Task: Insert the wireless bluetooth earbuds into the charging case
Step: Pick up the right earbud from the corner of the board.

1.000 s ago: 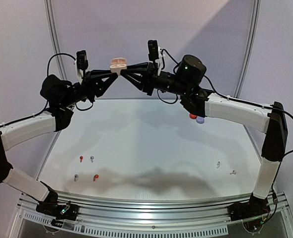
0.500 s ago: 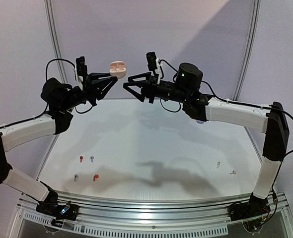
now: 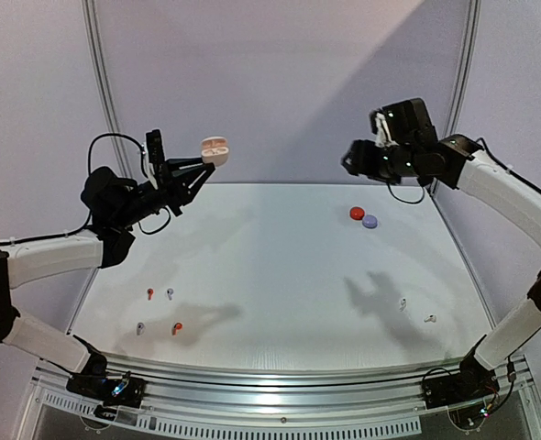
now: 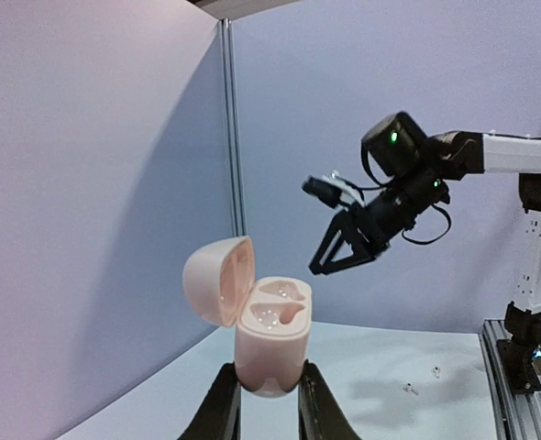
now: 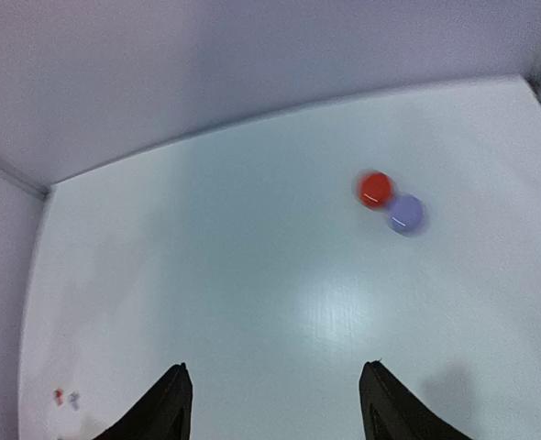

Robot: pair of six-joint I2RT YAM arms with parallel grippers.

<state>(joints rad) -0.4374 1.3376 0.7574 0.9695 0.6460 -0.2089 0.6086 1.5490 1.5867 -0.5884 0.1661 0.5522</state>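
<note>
From above, the white table [image 3: 270, 266] sits between pale lavender walls. A red case [image 3: 357, 214] lies far right, with a lavender case [image 3: 370, 222] just beside it. The red and lavender earbuds [image 3: 149, 293] lie far left of the red case, the white earbuds [image 3: 402, 304] nearer the arms.

Left wrist: the left gripper [image 4: 269, 399] clamps an open pink case [image 4: 270, 335] in the air.

Right wrist: the right gripper [image 5: 275, 403] is spread wide and empty, with the red case ahead of it.

Glossy pale-pink plastic case [image 4: 270, 335]; smooth, faintly sheeny white table [image 3: 280, 266].
</note>
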